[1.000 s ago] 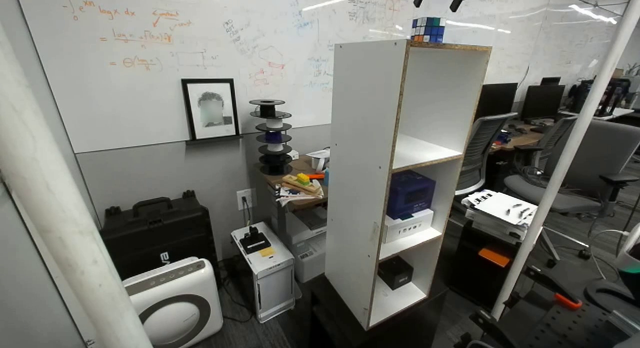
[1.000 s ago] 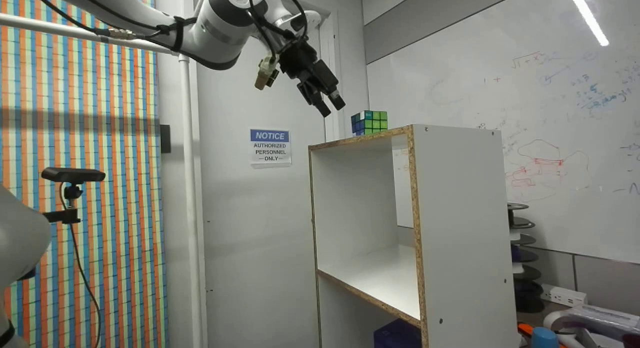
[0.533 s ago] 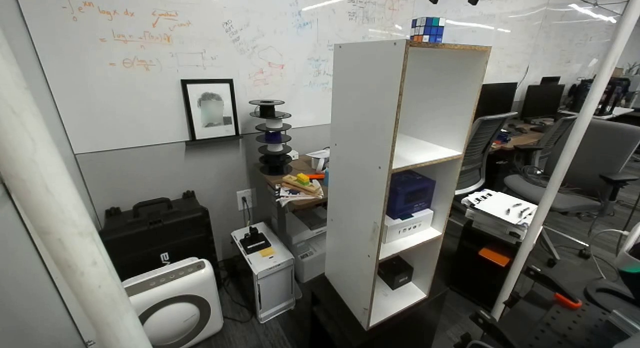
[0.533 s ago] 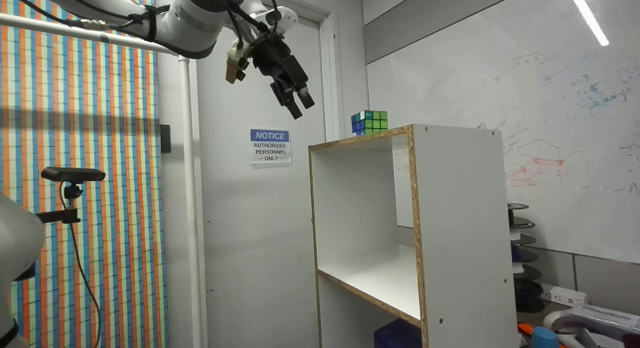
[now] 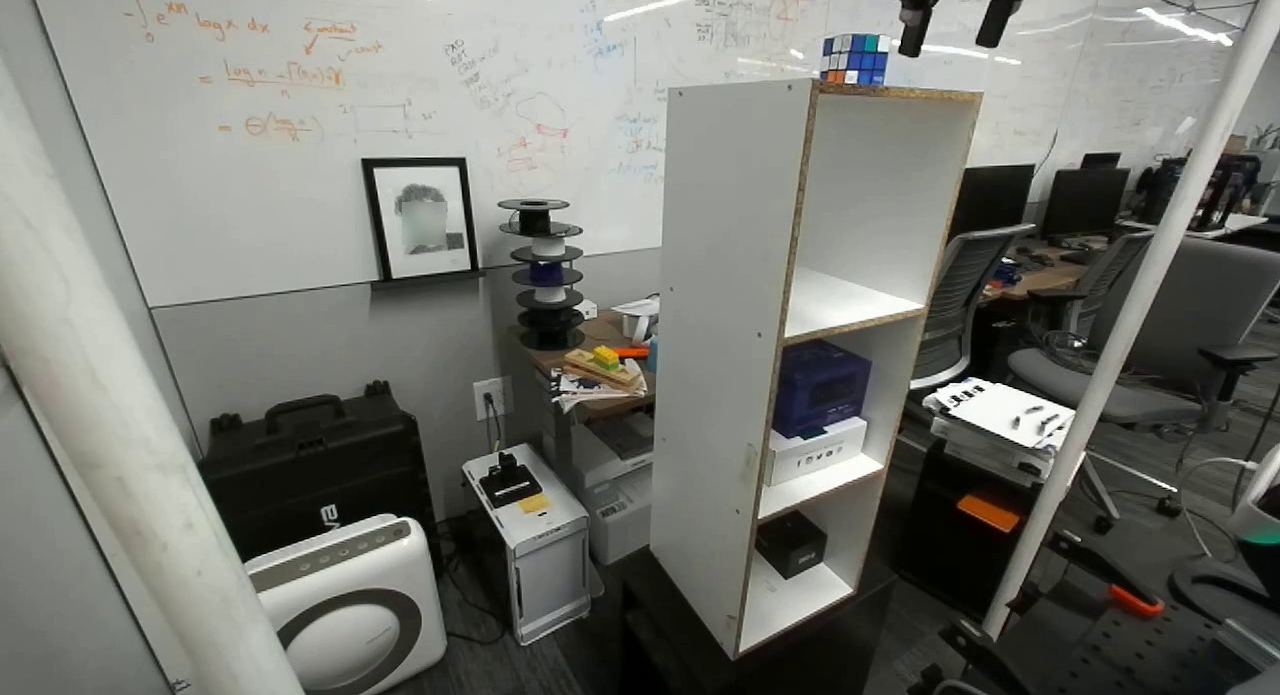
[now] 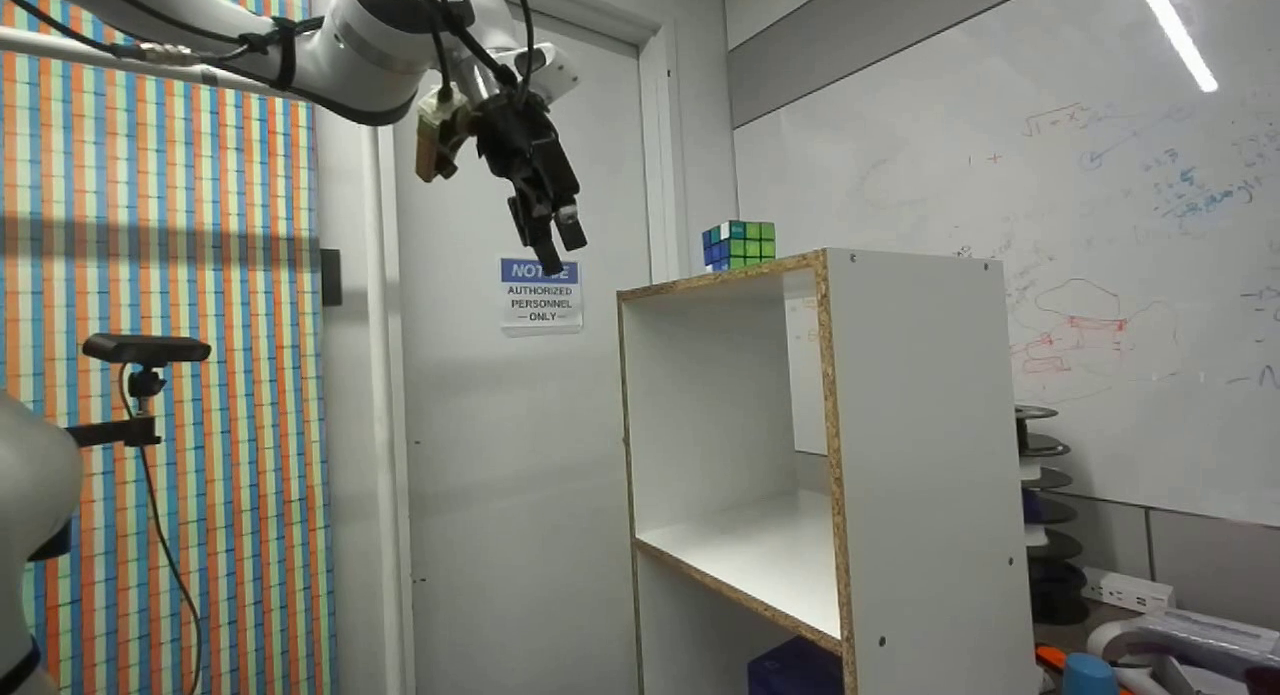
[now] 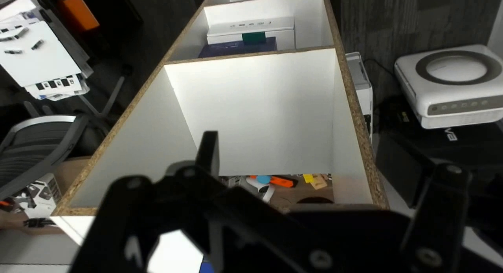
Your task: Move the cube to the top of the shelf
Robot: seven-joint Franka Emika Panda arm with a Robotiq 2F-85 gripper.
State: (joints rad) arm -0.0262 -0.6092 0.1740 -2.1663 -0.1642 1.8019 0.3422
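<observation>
The cube is a small multicoloured puzzle cube. It sits on the flat top of the shelf in both exterior views (image 5: 854, 59) (image 6: 739, 246). A small blue patch at the bottom edge of the wrist view (image 7: 206, 267) looks like part of it. The shelf is a tall white open-fronted unit with chipboard edges (image 5: 725, 325) (image 6: 925, 455), and it fills the middle of the wrist view (image 7: 259, 108). My gripper (image 5: 950, 40) (image 6: 562, 254) is open and empty. It hangs in front of the shelf, apart from the cube. Its fingers are spread wide in the wrist view (image 7: 304, 159).
A dark-blue box (image 5: 822, 387) on a white box (image 5: 815, 450) fills part of the middle compartment. A black box (image 5: 792, 545) is in the bottom one. White poles (image 5: 1130, 305) (image 6: 378, 375) stand around. A whiteboard (image 6: 1100, 225) is behind the shelf.
My gripper has moved away from the cube and shelf, leftwards in the exterior view with the arm, and lately lower. The cube has stayed on the shelf top.
</observation>
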